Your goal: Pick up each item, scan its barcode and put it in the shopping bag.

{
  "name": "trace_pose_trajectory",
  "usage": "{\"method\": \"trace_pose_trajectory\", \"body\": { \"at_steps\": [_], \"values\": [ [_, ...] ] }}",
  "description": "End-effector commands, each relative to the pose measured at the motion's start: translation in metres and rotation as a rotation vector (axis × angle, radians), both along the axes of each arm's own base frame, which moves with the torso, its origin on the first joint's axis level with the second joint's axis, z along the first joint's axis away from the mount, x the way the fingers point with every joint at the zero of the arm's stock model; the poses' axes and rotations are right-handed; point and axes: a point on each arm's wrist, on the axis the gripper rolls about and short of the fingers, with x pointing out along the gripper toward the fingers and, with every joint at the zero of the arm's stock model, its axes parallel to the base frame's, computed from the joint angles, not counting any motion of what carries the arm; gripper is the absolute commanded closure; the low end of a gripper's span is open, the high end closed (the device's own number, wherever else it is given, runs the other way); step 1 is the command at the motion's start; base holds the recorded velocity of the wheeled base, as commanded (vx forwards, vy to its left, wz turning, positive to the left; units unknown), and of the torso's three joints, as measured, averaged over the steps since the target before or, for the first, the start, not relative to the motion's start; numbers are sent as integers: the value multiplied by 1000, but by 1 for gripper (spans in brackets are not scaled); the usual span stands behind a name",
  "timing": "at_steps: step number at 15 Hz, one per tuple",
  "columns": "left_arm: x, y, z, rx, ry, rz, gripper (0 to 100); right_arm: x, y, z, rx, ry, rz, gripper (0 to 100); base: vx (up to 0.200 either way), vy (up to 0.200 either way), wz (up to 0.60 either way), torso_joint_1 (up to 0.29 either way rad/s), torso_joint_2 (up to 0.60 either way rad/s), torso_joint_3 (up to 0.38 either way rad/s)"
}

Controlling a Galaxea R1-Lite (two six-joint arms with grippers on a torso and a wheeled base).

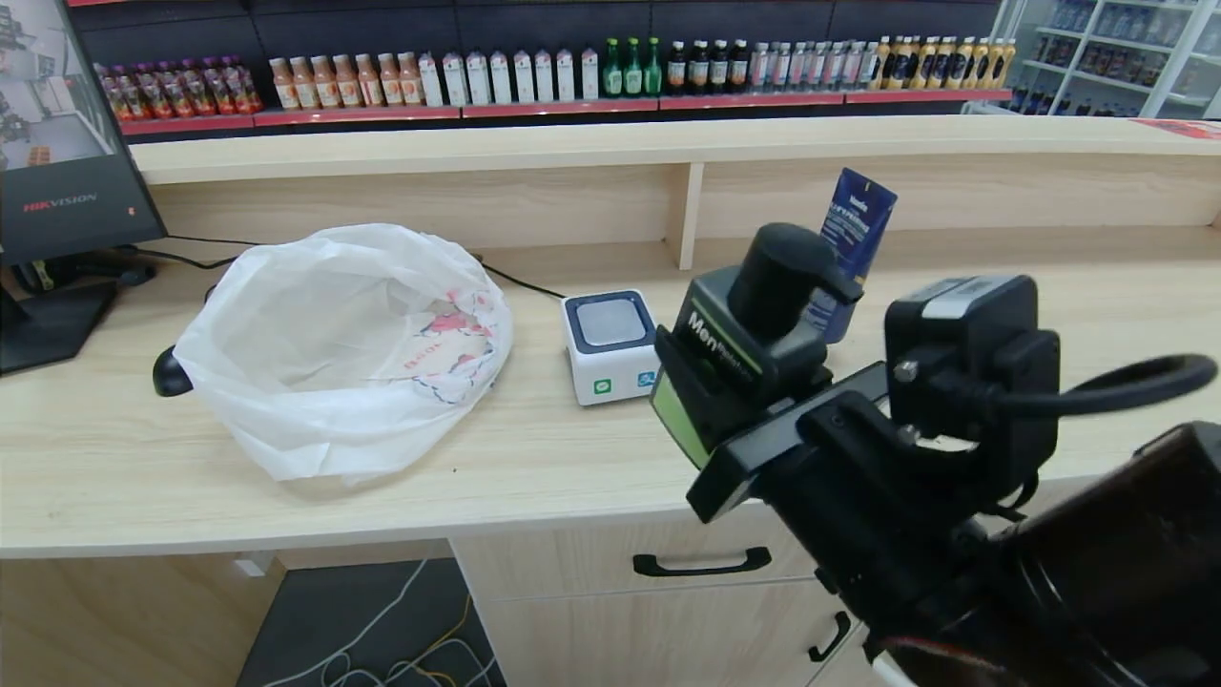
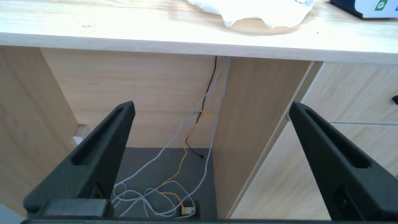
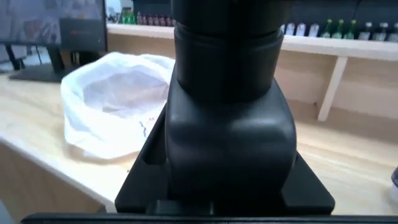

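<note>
Nearest the front edge of the desk (image 1: 534, 458), the right gripper (image 1: 763, 425) was clamped on a black bottle (image 1: 739, 329). The bottle's long axis stood near upright, cap uppermost and leaning slightly toward the rear edge. The left gripper (image 2: 211, 115) hung below the front edge, fingers apart with nothing between them, facing loose cables (image 2: 180, 180) in the recess under the desk. Mid-desk, the white scanner (image 1: 610, 345) lay just to the left of the held bottle, window upward, and the open shopping bag (image 1: 343, 348) sat farther left, beyond the scanner. The right arm was judged much the nearer to both. A blue pouch (image 1: 852, 250) stood behind the bottle, toward the rear edge. The head view gave the spacing between bottle and scanner. The right wrist view gave the bottle's body close up with the bag beyond. Which face carried the barcode could not be told.
</note>
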Motion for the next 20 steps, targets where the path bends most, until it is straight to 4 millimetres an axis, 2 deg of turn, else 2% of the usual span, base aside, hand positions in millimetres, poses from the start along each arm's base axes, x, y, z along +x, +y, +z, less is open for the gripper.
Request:
{"method": "trace_pose_trajectory", "body": {
  "at_steps": [1,3,5,9,16,20],
  "values": [
    [0,0,0,0,0,1,0,11,-12,6,96,32,-16,100,0,0,0,0,0,0],
    [0,0,0,-2,0,1,0,23,-18,1,195,103,-5,100,0,0,0,0,0,0],
    [0,0,0,0,0,1,0,38,-28,-1,216,110,-20,100,0,0,0,0,0,0],
    [0,0,0,0,0,1,0,52,-50,1,309,138,-37,100,0,0,0,0,0,0],
    [0,0,0,1,0,1,0,51,-56,-7,315,177,-36,100,0,0,0,0,0,0],
    [0,0,0,3,0,1,0,50,-57,-7,313,178,-37,100,-150,0,0,5,2,-1]
  ]
}}
